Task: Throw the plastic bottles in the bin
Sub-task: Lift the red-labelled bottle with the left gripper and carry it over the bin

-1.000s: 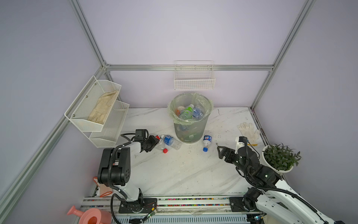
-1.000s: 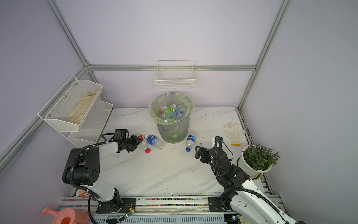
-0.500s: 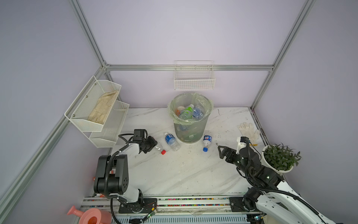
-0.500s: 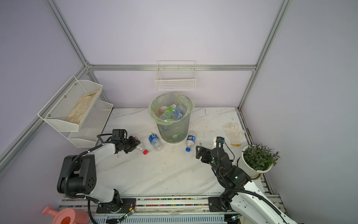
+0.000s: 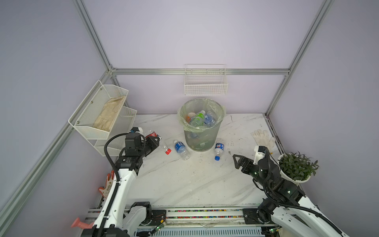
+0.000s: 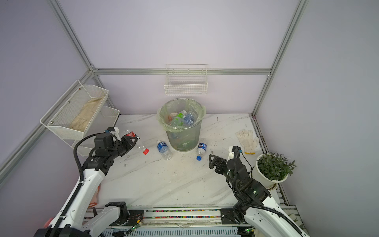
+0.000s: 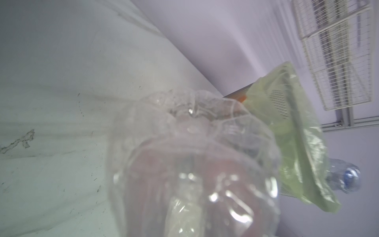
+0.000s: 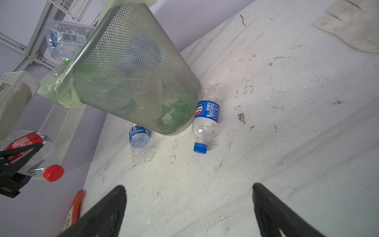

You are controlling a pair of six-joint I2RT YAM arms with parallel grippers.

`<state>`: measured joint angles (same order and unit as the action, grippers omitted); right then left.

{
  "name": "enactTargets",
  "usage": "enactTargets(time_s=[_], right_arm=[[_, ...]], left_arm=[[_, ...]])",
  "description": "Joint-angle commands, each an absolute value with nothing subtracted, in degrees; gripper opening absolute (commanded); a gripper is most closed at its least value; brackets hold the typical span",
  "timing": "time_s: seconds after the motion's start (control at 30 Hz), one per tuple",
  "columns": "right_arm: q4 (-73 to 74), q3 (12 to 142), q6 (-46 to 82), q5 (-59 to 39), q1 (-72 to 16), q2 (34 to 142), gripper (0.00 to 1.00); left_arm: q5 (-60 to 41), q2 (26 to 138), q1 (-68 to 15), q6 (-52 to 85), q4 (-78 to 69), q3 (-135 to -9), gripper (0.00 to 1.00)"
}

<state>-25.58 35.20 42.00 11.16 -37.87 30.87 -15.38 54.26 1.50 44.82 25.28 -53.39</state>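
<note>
My left gripper (image 5: 154, 141) is squeezed tight on the red-cap bottle (image 5: 167, 151), a clear one with a red label. It holds the bottle to the left of the bin (image 5: 202, 142), near it but not over it. From the right wrist view the bottle looks lifted well off the table (image 5: 184, 180), with the black fingers (image 8: 22, 150) pinching its middle. In the left wrist view the see-through bottle fills the lower middle of the picture, and the green bag on the bin shows past it. My right gripper (image 5: 236, 162) has its fingers spread wide and holds nothing. It hangs well above the table on the right side, pointing toward the bin. The bin stands at the back of the table and already has a pile of bottles (image 5: 200, 119) in it, reaching close to the top. I think most of the job is done. Three bottles are left outside. One is the bottle in my left gripper. One is a water bottle (image 5: 181, 148) with a blue label, lying just beside the bin on its left. The last is a cola bottle (image 5: 219, 149) with a blue cap, lying against the foot of the bin on its right, the nearest one to my open right gripper. I see no other bottles on the table.
</note>
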Motion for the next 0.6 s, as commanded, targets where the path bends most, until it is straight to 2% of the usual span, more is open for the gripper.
enactTargets(time_s=[0.0,0.17,0.4,0.57], right_arm=[[-27.69,34.83,43.58,11.1,-37.88,29.52,0.97],[-27.69,34.37,44.29,10.64,-37.87,28.31,0.97],[-27.17,33.86,44.3,9.94,-37.88,28.39,0.97],[-26.65,33.36,44.86,9.32,-37.88,28.52,0.97]], left_arm=[[-15.47,49.59,1.69,43.21,24.43,-64.51,0.25],[-12.76,45.1,1.59,40.98,22.68,-71.16,0.26],[-10.76,39.51,1.64,36.62,10.42,-73.54,0.27],[-11.95,40.28,1.39,34.76,5.01,-75.12,0.28]])
